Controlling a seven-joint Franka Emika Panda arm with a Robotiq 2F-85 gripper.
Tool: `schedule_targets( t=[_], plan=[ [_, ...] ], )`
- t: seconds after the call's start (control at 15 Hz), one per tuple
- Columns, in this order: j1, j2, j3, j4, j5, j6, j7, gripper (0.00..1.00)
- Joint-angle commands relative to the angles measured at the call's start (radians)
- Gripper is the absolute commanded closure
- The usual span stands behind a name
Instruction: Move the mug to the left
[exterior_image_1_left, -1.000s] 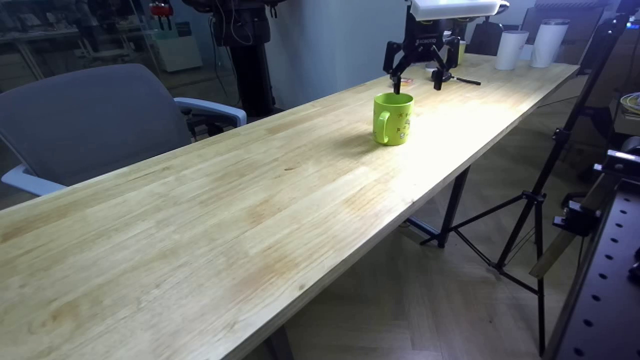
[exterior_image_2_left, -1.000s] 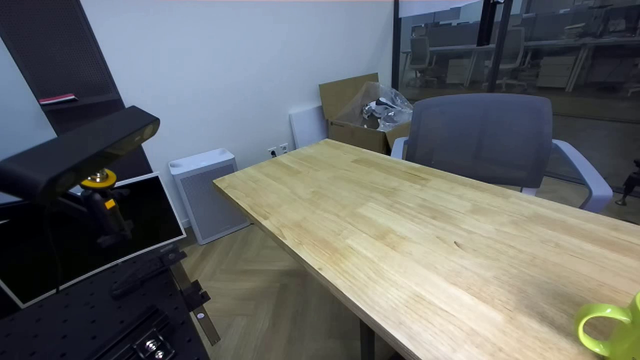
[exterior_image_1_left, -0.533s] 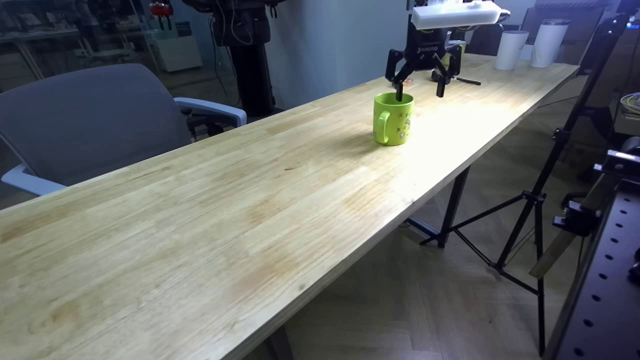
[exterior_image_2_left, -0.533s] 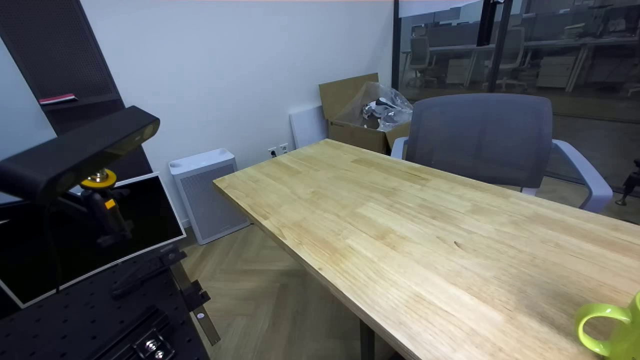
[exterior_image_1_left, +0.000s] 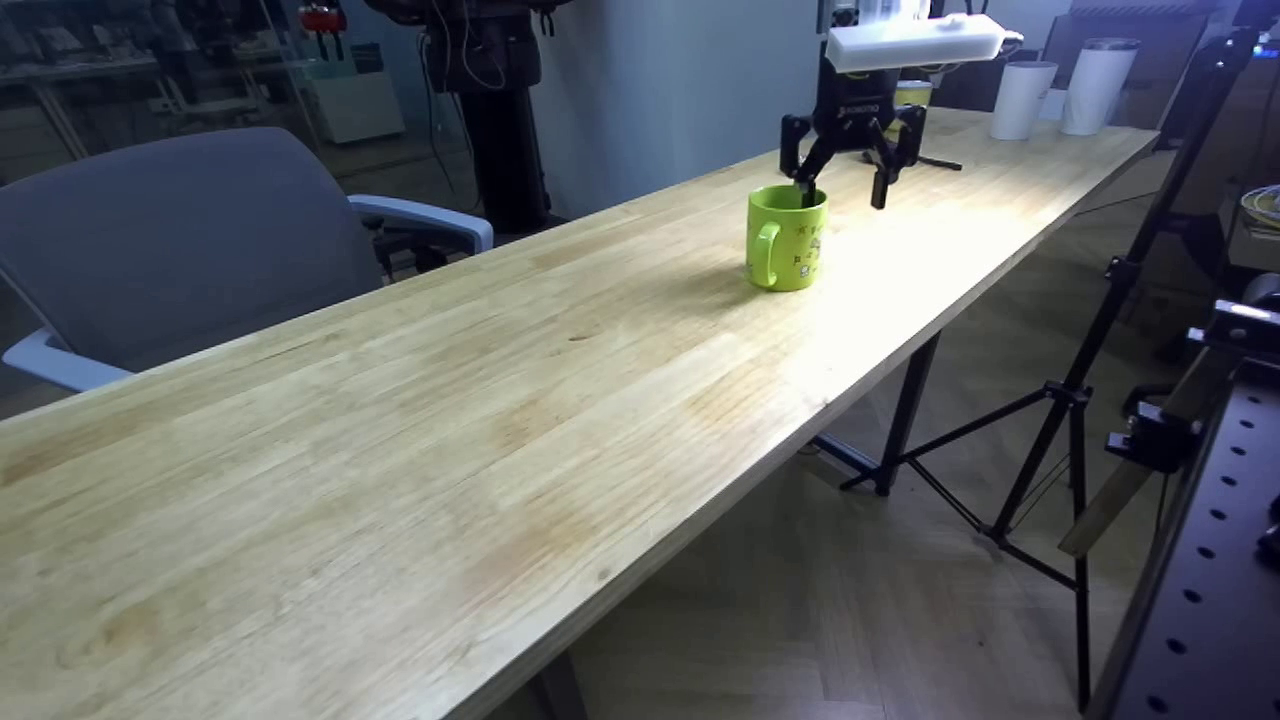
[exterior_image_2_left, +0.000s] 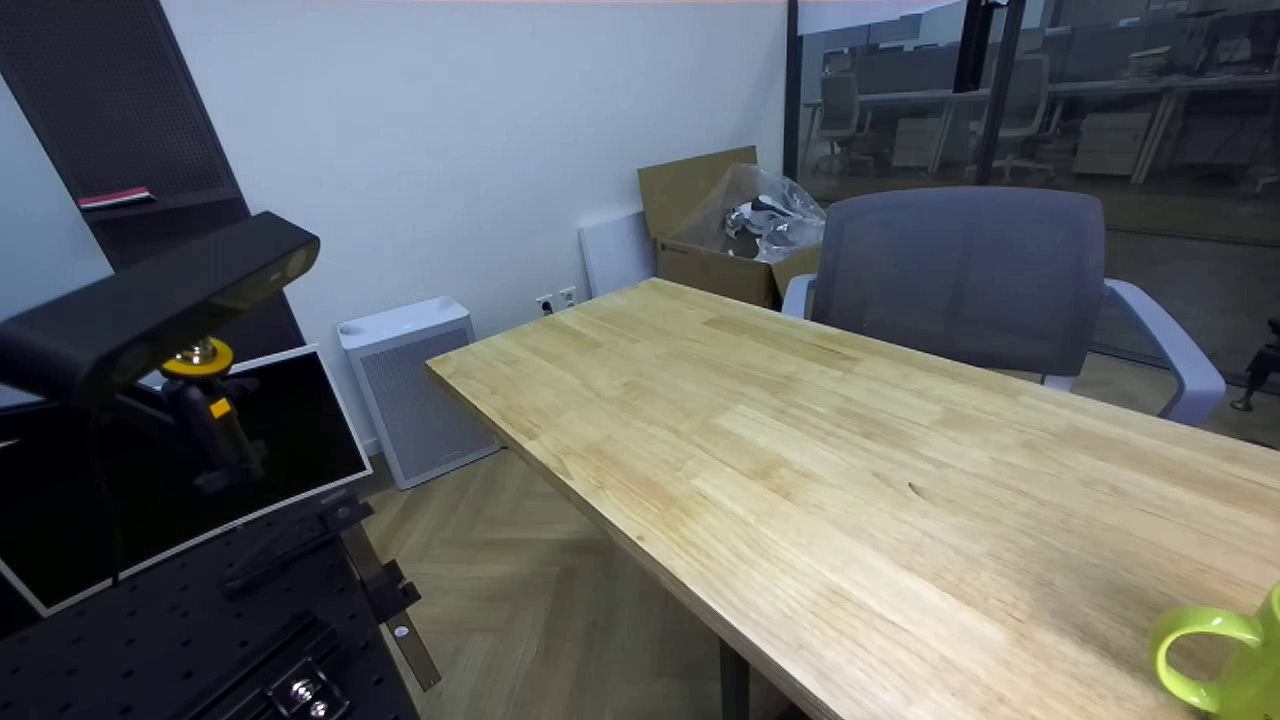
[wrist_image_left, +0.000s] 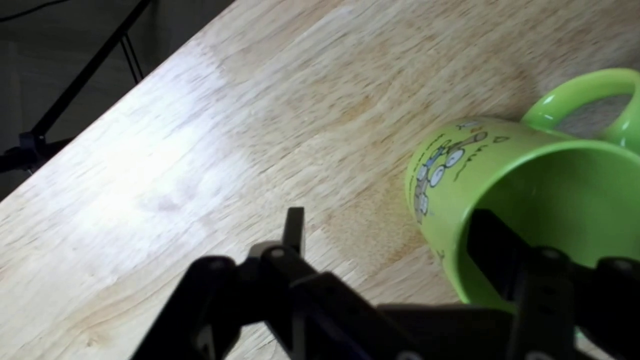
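Lime-green mug (exterior_image_1_left: 797, 248) beneath a spread Robotiq gripper (exterior_image_1_left: 843, 197)

Upright on the wooden tabletop (exterior_image_1_left: 500, 390), the mug stands partly under the gripper, whose fingers (exterior_image_1_left: 880, 188) are parted and unclenched. The printed wall lies between them: one fingertip (wrist_image_left: 492, 245) reaches inside the mouth, the other fingertip (wrist_image_left: 294, 229) hangs outside, well apart from it. Whether the inner fingertip touches the wall cannot be told.

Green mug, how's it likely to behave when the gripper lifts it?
The mug probably stays rigid, judging by its crisp round shape. Its glossy surface could be slippery. With the open gripper straddling only one side of it, it may tilt when lifted.
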Motion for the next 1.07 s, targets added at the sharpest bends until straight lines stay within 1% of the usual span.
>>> schedule_targets(
  t=[0.0, 0.33, 0.53, 0.67, 0.73, 1.0],
  plan=[
    [0.002, 0.007, -0.003, 0.009, -0.013, 0.016, 0.035, 0.47],
    [0.002, -0.004, -0.008, 0.002, -0.016, 0.024, 0.034, 0.81],
    [-0.002, -0.011, -0.010, 0.003, -0.015, 0.029, 0.033, 0.99],
    [-0.004, -0.016, -0.012, 0.004, -0.014, 0.026, 0.033, 1.00],
    [-0.004, -0.021, -0.013, 0.003, -0.014, 0.024, 0.034, 0.98],
    [-0.002, -0.044, -0.011, 0.001, -0.012, 0.015, 0.031, 0.98]
  ],
)
